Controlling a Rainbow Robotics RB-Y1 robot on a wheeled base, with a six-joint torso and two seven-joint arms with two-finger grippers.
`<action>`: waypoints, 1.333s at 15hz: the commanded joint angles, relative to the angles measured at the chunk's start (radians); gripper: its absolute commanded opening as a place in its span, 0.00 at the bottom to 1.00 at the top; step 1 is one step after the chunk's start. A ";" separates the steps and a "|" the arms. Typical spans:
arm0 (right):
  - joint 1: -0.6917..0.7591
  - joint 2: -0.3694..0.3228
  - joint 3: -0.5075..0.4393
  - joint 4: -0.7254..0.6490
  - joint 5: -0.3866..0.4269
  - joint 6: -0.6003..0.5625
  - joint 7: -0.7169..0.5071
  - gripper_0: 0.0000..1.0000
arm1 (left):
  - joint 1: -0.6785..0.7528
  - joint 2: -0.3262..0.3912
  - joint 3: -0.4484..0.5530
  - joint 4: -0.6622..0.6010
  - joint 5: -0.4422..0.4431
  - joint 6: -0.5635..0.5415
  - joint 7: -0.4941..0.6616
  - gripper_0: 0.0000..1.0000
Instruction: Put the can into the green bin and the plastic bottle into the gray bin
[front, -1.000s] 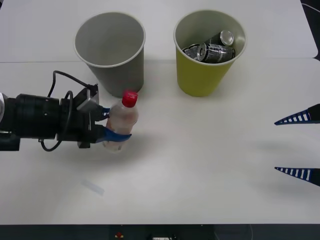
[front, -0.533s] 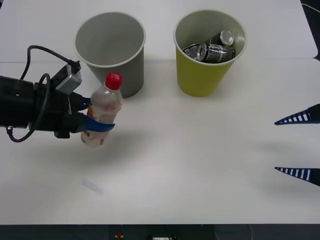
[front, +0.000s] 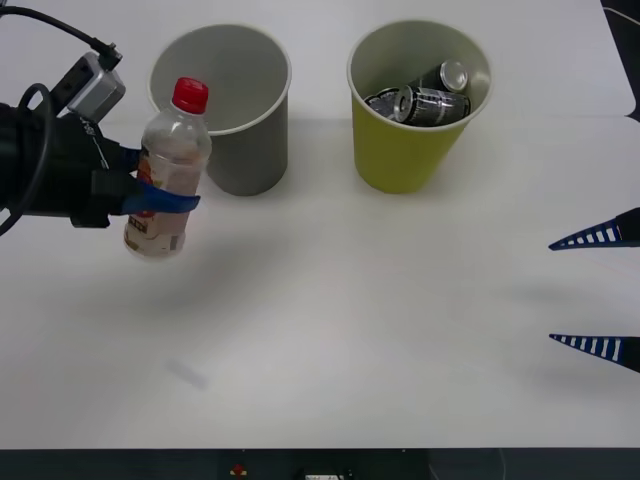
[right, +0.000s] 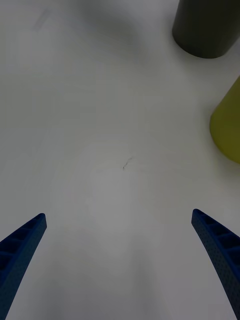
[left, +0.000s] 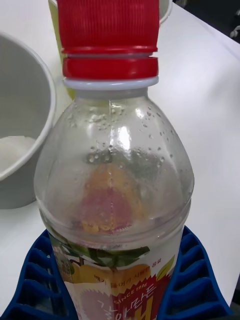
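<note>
My left gripper (front: 160, 197) is shut on the plastic bottle (front: 167, 172), a clear bottle with a red cap, held upright in the air just left of the gray bin (front: 222, 105). Up close in the left wrist view, the plastic bottle (left: 112, 190) sits between the blue fingers (left: 192, 280), with the gray bin (left: 22, 125) beside it. The green bin (front: 415, 100) stands to the right of the gray one and holds dark cans (front: 420, 98). At the table's right edge, my right gripper (front: 600, 290) hangs open and apart from everything; the right wrist view has its open gripper (right: 120, 250) over bare table.
The white table (front: 350, 320) spreads wide in front of both bins. A faint scuff mark (front: 187, 373) lies near the front left. In the right wrist view the gray bin (right: 205, 27) and the green bin (right: 227, 125) stand far off.
My left gripper has lifted the plastic bottle off the table and carried it up and to the left, beside the gray bin. The right arm has not moved.
</note>
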 joint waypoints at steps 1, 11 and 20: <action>0.000 0.000 0.000 0.000 0.000 0.000 0.000 1.00 | -0.121 -0.016 0.000 0.045 -0.055 -0.124 0.048 0.00; 0.000 0.000 0.000 0.000 0.000 0.000 0.000 1.00 | -0.613 -0.162 -0.193 0.432 -0.127 -0.342 0.028 0.00; 0.000 0.000 0.000 0.000 0.000 0.000 0.000 1.00 | -0.931 -0.415 -0.380 0.803 -0.411 -0.345 0.016 0.00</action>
